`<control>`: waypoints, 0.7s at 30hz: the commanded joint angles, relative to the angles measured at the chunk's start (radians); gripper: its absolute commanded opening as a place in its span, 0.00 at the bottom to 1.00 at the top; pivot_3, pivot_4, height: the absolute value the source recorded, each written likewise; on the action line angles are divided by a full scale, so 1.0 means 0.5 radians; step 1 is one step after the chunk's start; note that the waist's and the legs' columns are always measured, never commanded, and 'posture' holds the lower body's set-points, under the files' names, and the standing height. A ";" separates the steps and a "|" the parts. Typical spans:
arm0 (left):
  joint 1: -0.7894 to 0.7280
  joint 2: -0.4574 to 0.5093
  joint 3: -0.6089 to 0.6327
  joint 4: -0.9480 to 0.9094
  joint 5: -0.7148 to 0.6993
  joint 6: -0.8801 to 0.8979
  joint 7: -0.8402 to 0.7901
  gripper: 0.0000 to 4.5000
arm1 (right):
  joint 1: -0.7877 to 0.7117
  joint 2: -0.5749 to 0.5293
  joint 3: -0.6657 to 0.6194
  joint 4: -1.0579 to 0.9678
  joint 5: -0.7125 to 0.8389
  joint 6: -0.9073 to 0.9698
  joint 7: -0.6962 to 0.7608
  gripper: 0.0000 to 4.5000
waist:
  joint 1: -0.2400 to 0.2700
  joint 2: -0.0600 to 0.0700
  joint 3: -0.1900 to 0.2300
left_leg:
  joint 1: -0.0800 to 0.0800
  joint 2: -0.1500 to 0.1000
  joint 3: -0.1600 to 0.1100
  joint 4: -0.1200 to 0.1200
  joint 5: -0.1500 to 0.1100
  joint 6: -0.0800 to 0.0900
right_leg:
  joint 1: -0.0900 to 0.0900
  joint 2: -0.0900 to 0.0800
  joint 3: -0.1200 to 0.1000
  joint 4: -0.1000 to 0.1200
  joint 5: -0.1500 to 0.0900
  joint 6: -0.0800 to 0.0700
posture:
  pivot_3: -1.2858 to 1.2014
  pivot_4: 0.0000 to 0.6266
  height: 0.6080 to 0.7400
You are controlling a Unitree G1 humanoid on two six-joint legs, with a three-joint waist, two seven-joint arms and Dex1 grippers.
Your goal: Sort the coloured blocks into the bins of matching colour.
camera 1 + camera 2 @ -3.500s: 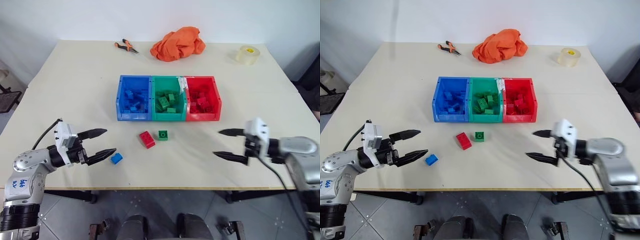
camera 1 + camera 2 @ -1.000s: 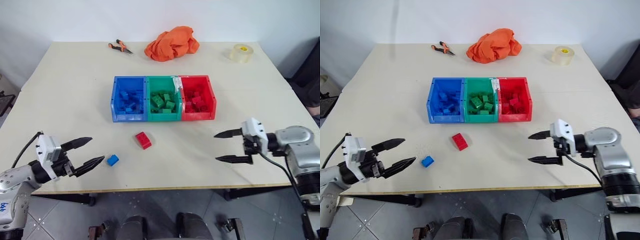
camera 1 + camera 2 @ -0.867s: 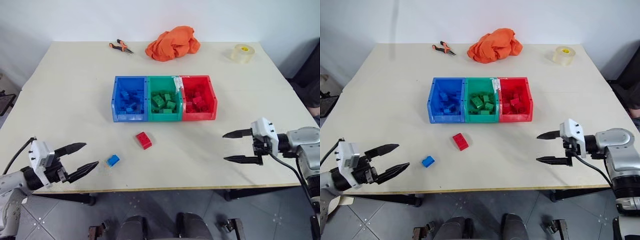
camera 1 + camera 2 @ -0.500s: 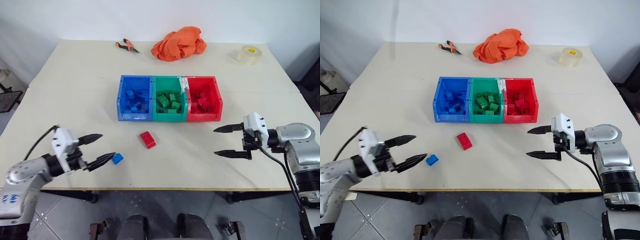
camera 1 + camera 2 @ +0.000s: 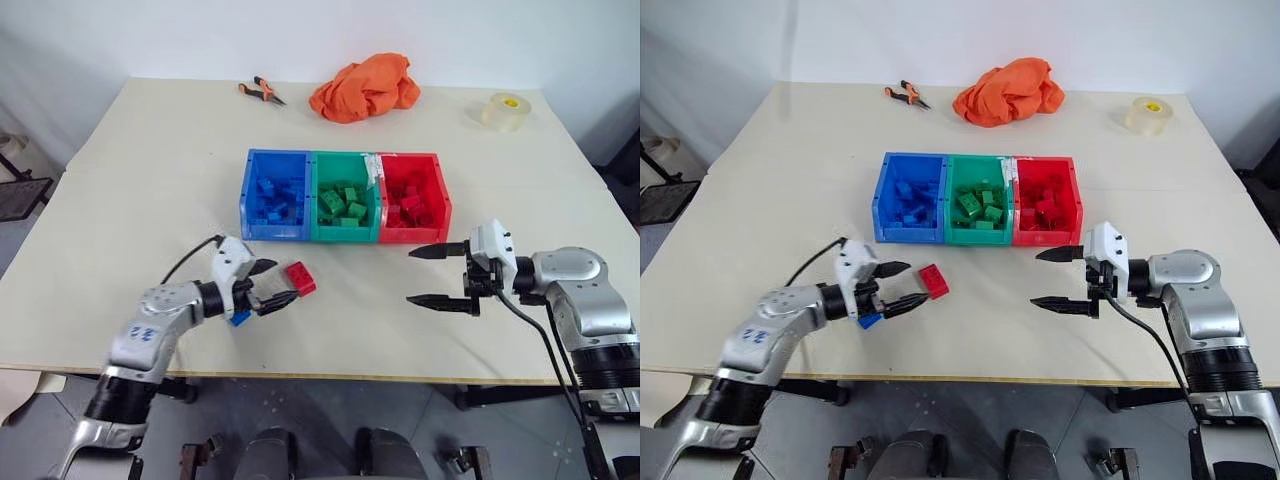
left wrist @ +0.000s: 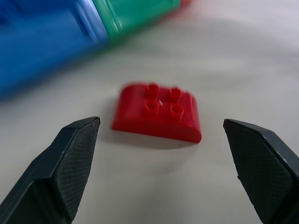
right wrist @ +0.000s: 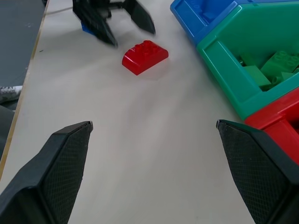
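A red block with four round bumps on top lies flat on the pale table. The left gripper is wide open, with one black finger on each side of the block, not touching it. Past the block stand a blue bin and a green bin, joined side by side.

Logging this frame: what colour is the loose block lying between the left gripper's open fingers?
Red; the block shows best in the left wrist view.

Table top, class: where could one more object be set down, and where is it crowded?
Bare table lies left of the bins, and between bins and orange cloth. Crowded: in front of the bins, around the red block and both grippers.
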 commanded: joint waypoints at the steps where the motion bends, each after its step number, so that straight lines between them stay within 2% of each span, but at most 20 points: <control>1: -0.088 -0.048 -0.032 0.016 0.049 0.004 0.016 1.00 | 0.035 -0.028 -0.077 -0.100 0.045 0.011 -0.046 0.99 | 0.009 0.000 0.000 | 0.000 0.000 0.000 0.000 0.000 0.000 | 0.000 0.000 0.000 0.000 0.000 0.000 | 0.52 0.24 1.00; 14: -0.232 -0.124 -0.235 0.255 0.300 0.012 -0.010 1.00 | 0.173 -0.038 -0.136 -0.235 0.061 0.036 -0.171 0.99 | 0.022 0.000 -0.001 | 0.002 -0.002 -0.001 0.001 0.001 0.001 | 0.004 -0.001 -0.001 -0.001 0.000 0.001 | 0.52 0.24 1.00; 17: -0.230 -0.135 -0.248 0.282 0.354 -0.075 0.006 0.87 | 0.171 -0.040 -0.144 -0.234 0.058 0.031 -0.184 1.00 | 0.022 -0.001 -0.001 | 0.002 -0.003 -0.001 0.001 0.001 0.002 | 0.004 -0.001 -0.001 -0.002 0.001 0.002 | 0.52 0.24 1.00; 19: -0.227 -0.142 -0.247 0.292 0.368 -0.092 0.005 0.75 | 0.169 -0.043 -0.148 -0.231 0.055 0.026 -0.190 1.00 | 0.021 -0.001 -0.001 | 0.002 -0.002 -0.001 0.001 0.001 0.002 | 0.005 -0.001 -0.001 -0.002 0.001 0.002 | 0.52 0.24 1.00; 21: -0.233 -0.146 -0.254 0.309 0.372 -0.101 -0.010 0.75 | 0.163 -0.046 -0.150 -0.220 0.053 0.018 -0.193 1.00 | 0.022 -0.001 -0.002 | 0.003 -0.002 -0.001 0.001 0.001 0.002 | 0.006 -0.001 -0.001 -0.002 0.001 0.002 | 0.52 0.24 1.00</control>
